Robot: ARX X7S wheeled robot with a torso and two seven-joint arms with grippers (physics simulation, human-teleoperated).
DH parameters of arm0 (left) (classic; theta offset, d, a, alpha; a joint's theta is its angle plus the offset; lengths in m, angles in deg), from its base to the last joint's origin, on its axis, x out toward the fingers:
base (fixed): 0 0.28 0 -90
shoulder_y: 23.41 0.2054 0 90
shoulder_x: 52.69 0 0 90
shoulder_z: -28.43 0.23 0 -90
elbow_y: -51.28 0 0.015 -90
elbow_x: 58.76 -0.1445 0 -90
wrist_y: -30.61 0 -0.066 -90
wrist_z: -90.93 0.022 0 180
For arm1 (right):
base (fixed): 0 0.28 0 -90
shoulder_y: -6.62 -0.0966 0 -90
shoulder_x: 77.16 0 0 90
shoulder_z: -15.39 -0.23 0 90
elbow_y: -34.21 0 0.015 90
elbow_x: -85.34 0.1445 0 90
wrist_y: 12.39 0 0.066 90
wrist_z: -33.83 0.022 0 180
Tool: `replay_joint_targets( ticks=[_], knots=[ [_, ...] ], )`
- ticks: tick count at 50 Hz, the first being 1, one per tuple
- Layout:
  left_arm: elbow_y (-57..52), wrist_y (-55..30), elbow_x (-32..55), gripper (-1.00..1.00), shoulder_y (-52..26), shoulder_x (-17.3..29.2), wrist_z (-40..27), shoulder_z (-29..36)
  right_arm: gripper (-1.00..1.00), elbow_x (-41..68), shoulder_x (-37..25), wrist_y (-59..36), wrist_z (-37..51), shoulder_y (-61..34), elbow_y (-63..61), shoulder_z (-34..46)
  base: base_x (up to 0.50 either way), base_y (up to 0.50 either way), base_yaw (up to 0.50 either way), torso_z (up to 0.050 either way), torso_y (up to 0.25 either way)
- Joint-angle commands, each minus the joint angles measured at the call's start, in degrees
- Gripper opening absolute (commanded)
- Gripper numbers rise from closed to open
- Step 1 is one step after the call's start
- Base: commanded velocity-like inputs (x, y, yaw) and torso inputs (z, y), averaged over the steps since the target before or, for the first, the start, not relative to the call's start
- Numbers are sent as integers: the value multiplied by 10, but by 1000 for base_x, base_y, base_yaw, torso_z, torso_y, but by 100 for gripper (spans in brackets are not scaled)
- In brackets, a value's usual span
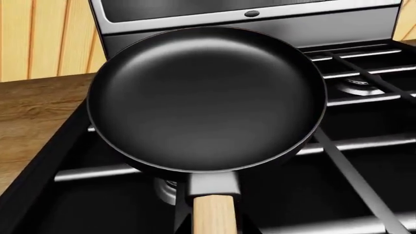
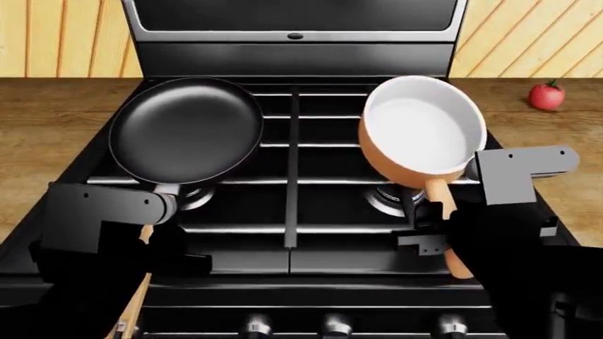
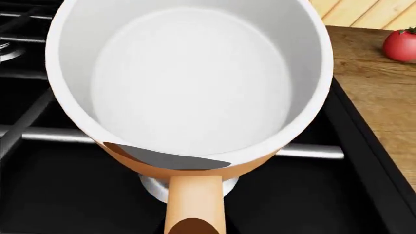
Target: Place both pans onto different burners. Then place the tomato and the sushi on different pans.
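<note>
The black frying pan [image 2: 186,129] [image 1: 206,100] sits over the stove's left side, above a burner [image 1: 166,189]. Its wooden handle [image 1: 213,214] runs back into my left gripper [image 2: 146,240], which is shut on it. The orange-tan saucepan [image 2: 421,127] [image 3: 188,78], white inside, is over the right side above another burner [image 2: 391,198] [image 3: 151,187]. My right gripper [image 2: 441,236] is shut on the saucepan's handle [image 3: 193,204]. The red tomato [image 2: 546,96] [image 3: 400,45] rests on the wooden counter to the right of the stove. The sushi is out of view.
Silver-grey grate bars [image 2: 292,162] cross the stove top, with a further burner [image 1: 356,86] behind the frying pan. The stove's back panel [image 2: 294,35] rises at the far edge. Wooden counter [image 2: 47,127] flanks both sides. Knobs [image 2: 337,326] line the front.
</note>
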Motion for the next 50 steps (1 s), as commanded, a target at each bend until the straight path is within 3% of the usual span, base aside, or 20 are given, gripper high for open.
replay_joint_targets(
  ticks=[1,15,47,48,50],
  knots=[
    [0,7,-10,-100,-25,0,-21,-12,-100,-33,0,-29,-13,-56,54,16,0,0,0,0,0],
    [6,12,-11,-100,-22,2,-15,-10,-100,-57,10,-41,-35,-79,104,42,0,0,0,1,5],
    [4,24,-17,-100,-12,9,-12,-9,-100,-31,-10,-35,-27,-58,78,41,0,0,0,2,5],
    [4,24,-17,-100,-11,9,-12,-9,100,-31,-9,-36,-28,-60,79,42,0,0,0,0,12],
    [4,25,-18,-100,-9,10,-11,-10,100,-32,-7,-36,-30,-61,80,45,0,0,0,0,0]
  ],
)
